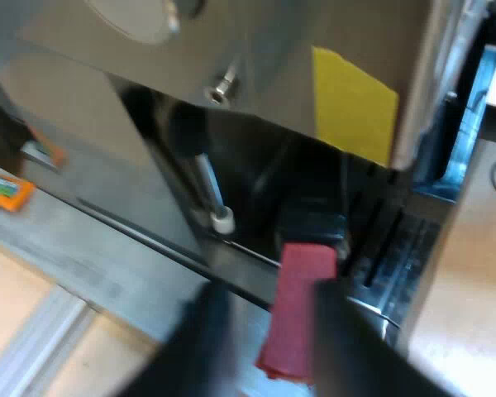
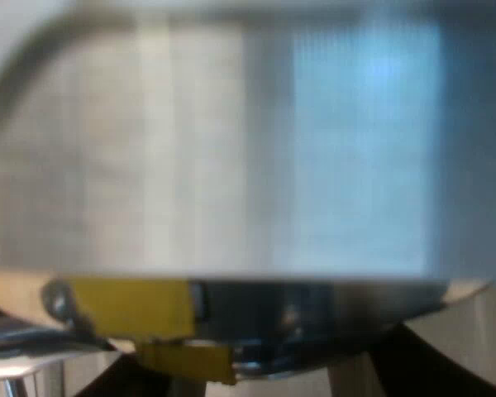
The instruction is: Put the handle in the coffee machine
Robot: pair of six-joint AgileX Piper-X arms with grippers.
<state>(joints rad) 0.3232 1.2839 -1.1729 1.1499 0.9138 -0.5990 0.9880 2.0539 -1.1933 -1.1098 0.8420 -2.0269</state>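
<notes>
Left gripper [image 1: 266, 288] open, fingers [image 1: 341, 331] either side of the red end [image 1: 300, 310] of the dark-handled metal holder [image 1: 314, 225], which pokes out at abt 6 o'clock from under the steel espresso machine [image 1: 347, 50]; prob. stiff, hefty, slick, so clamp that handle squarely.

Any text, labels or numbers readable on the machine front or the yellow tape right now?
No text can be read.
The yellow tape patch on the front of the steel espresso machine is blank, in both wrist views.
The small orange item beside the machine bears marks too blurred to read.
</notes>
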